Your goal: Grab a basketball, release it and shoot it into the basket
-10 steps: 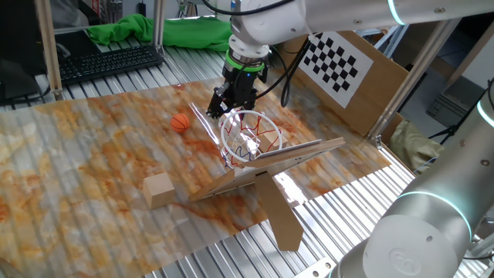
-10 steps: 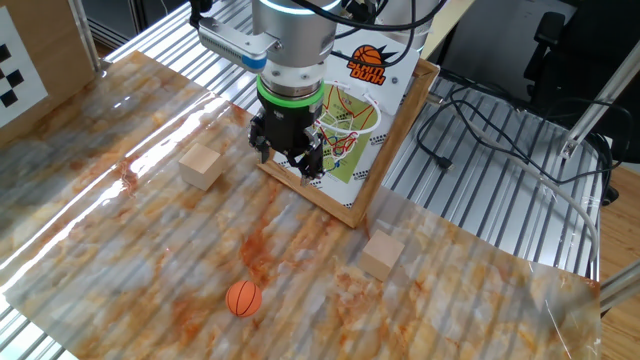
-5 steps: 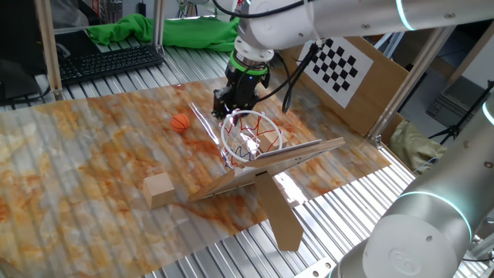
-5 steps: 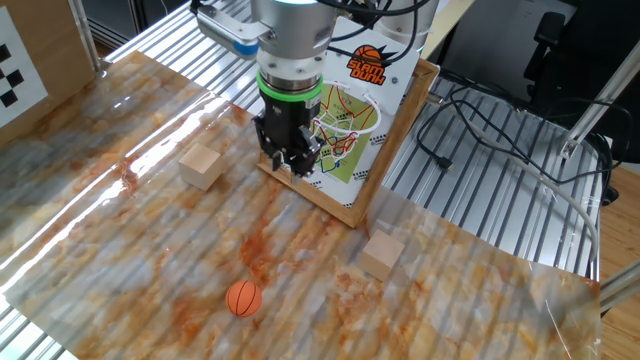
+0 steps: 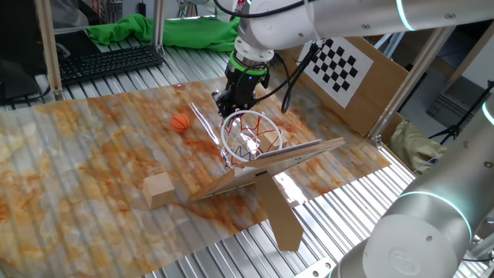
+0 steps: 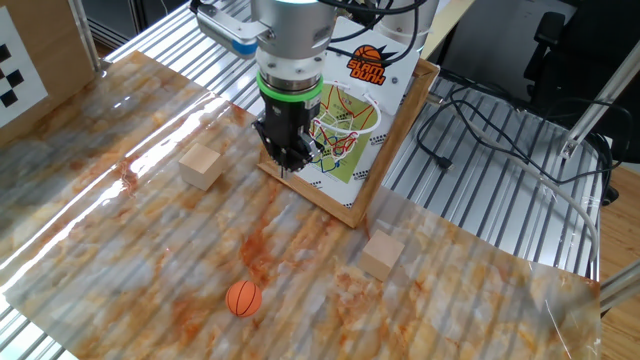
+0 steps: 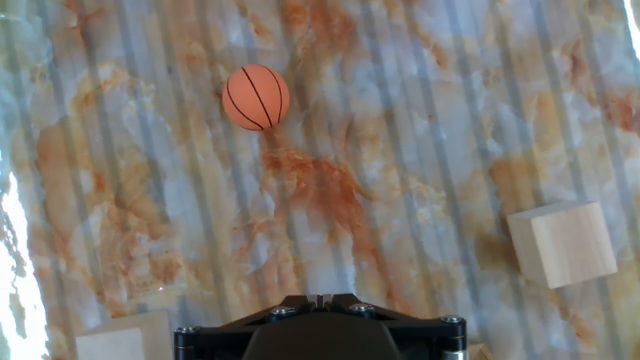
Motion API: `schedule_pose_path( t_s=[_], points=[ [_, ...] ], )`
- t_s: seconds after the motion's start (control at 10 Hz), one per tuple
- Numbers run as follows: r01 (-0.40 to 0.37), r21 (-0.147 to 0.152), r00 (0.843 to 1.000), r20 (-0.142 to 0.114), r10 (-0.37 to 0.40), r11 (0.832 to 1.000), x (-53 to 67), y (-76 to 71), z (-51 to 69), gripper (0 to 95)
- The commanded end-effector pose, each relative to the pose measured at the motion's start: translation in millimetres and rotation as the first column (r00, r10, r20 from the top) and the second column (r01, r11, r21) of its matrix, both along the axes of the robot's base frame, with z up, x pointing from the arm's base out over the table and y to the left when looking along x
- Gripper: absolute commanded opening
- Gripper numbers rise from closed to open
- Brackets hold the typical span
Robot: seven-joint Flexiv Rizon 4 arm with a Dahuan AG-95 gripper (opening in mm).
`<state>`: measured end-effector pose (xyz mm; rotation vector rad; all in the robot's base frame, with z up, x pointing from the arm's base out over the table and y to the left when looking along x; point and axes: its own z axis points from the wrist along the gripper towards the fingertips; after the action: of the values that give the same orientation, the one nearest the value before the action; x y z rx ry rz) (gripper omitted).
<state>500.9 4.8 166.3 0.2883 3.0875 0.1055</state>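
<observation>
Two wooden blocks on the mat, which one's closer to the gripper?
The block left of the hoop stand's base in the other fixed view, beside the gripper. The second block lies further out, past the stand's near corner.

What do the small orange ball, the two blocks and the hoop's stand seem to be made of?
The basketball looks like matte rubber or soft plastic: even orange with thin dark seams. The blocks look like unfinished pale wood, with flat faces and square edges. The basket has a white ring, likely plastic or coated metal, and a string net; its stand looks like plain brown cardboard.
</observation>
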Motion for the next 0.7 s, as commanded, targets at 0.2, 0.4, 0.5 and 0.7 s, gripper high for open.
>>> schedule_pose_path(
  t_s=[0.2,0.4,0.5,0.7],
  points=[
    [-0.01,0.012,1.0,-0.025,0.01,1.0,8.5,2.1,-1.6,0.0],
    [-0.008,0.011,1.0,-0.027,0.008,1.0,16.1,7.9,-5.1,0.0],
    [-0.006,0.011,1.0,-0.028,0.006,1.0,23.4,11.3,-8.0,0.0],
    [-0.006,0.01,1.0,-0.028,0.007,1.0,36.0,14.4,-12.6,0.0]
  ],
)
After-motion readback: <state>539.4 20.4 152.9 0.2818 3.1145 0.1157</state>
